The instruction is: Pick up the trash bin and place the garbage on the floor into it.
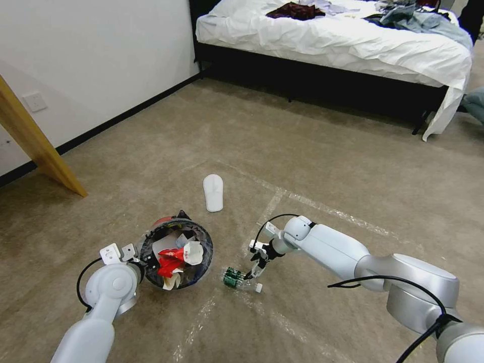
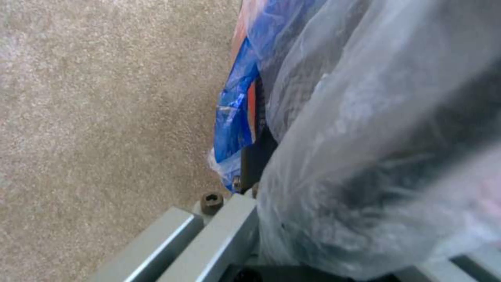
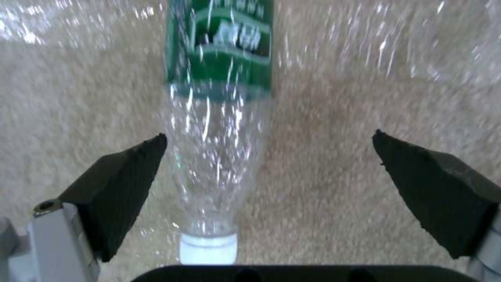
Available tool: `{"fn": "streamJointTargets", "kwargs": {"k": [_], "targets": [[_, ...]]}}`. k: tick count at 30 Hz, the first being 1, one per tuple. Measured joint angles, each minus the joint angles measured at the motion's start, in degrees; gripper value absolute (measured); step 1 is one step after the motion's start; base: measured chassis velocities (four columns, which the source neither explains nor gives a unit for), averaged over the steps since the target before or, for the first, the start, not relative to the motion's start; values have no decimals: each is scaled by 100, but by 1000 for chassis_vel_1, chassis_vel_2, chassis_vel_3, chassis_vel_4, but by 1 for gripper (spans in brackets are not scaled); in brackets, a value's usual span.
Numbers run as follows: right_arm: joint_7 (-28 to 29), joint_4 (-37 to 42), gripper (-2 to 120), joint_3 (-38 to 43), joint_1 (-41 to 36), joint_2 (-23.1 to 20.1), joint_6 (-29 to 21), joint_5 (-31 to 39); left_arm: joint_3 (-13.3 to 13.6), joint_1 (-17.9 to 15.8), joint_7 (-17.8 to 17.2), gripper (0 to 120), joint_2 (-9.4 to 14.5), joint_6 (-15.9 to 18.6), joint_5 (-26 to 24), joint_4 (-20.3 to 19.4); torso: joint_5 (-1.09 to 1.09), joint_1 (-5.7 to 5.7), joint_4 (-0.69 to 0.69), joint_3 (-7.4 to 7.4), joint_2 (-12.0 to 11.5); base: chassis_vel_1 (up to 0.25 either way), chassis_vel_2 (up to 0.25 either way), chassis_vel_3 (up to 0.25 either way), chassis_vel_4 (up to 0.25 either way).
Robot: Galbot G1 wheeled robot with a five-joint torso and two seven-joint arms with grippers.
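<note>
The trash bin (image 1: 201, 247), a small round bin with a clear liner, hangs tilted just above the floor (image 1: 312, 161) at lower left, holding red wrappers and white paper. My left gripper (image 1: 142, 256) is shut on its rim. In the left wrist view the liner (image 2: 375, 129) and its blue edge (image 2: 235, 117) press against one dark finger (image 2: 254, 156). A clear plastic bottle (image 1: 239, 280) with a green label lies on the carpet to the right of the bin. My right gripper (image 1: 254, 269) stands open over it. The bottle (image 3: 217, 156) lies between the pads (image 3: 125, 184), nearer one of them. A white slipper (image 1: 213, 192) lies farther ahead.
A bed (image 1: 343, 40) with white sheets and clothes stands at the back. A slanted wooden beam (image 1: 35, 146) leans by the white wall at left. Whitish tape lines (image 1: 322, 206) cross the carpet around the bottle. Open carpet stretches ahead of the slipper.
</note>
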Motion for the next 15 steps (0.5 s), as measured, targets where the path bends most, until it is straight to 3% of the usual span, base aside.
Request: {"fn": "streamJointTargets", "kwargs": {"k": [15], "targets": [[-96, -345, 100, 13, -188, 147, 176, -289, -66, 32, 41, 0, -13, -9, 7, 18, 0, 0, 0, 0, 0, 0, 0, 0, 0]]}}
